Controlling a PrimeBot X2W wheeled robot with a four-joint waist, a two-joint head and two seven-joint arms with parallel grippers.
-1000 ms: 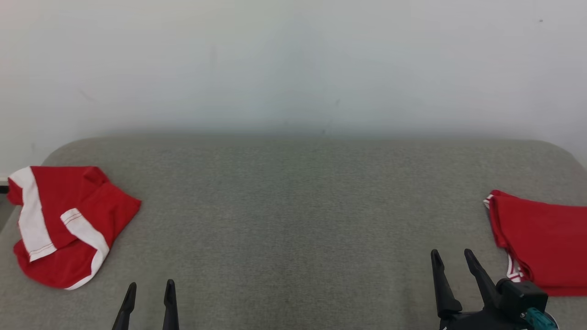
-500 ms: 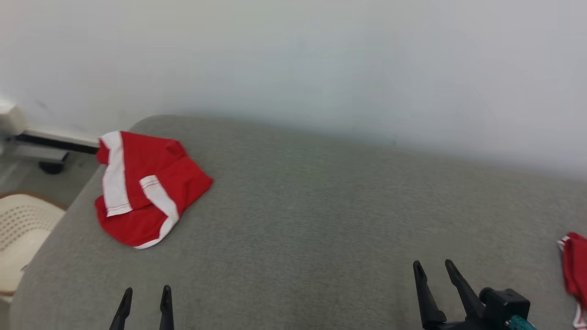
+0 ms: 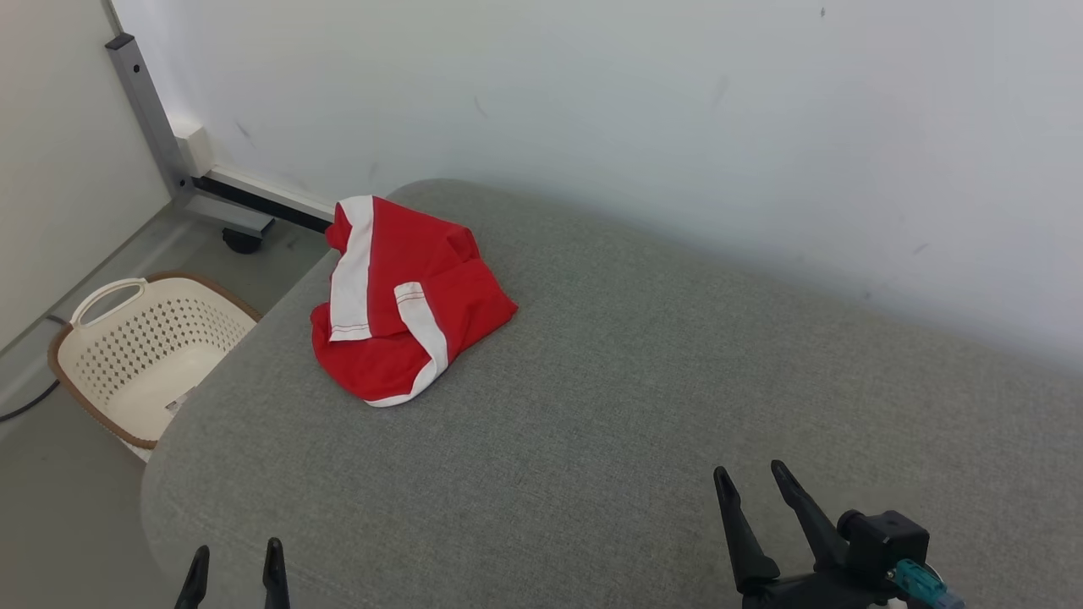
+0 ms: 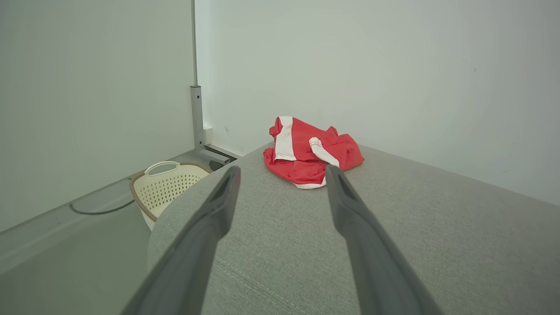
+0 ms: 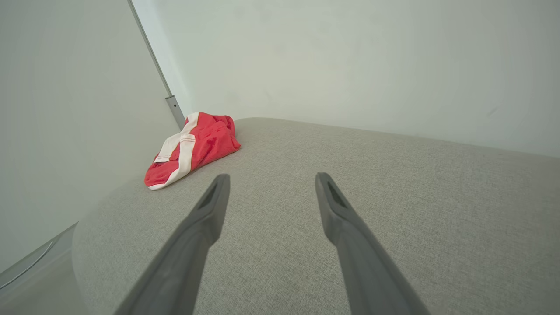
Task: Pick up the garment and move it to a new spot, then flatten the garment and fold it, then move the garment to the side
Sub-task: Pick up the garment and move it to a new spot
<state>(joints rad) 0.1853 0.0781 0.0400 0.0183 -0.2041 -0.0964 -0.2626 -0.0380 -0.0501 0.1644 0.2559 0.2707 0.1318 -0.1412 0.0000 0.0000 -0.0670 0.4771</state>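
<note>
Soft, even light fills the room — bright, no glare, no hard shadows. The white wall [image 3: 592, 101] greys off where it meets the padded surface [image 3: 592, 381], and the red garment [image 3: 398, 296] throws barely a shadow. The head view is crisp. In the left wrist view the fingers [image 4: 363, 245] of the left claw [image 4: 282, 168] look soft-edged and stretched — the wide lens.

It looks like a bare test room set up for laundry work, not a lived-in home. Plain, scuffed white walls [image 3: 677, 127] fill the top of the frame. A grey fabric-covered table [image 3: 592, 406] spans the middle, with a crumpled red garment [image 3: 398, 296] on it left of centre. At the left edge a cream perforated laundry basket [image 3: 101, 292] stands on the grey floor [image 3: 51, 507]. A metal frame post [image 3: 148, 118] on a caster [image 3: 241, 243] stands at upper left.
</note>
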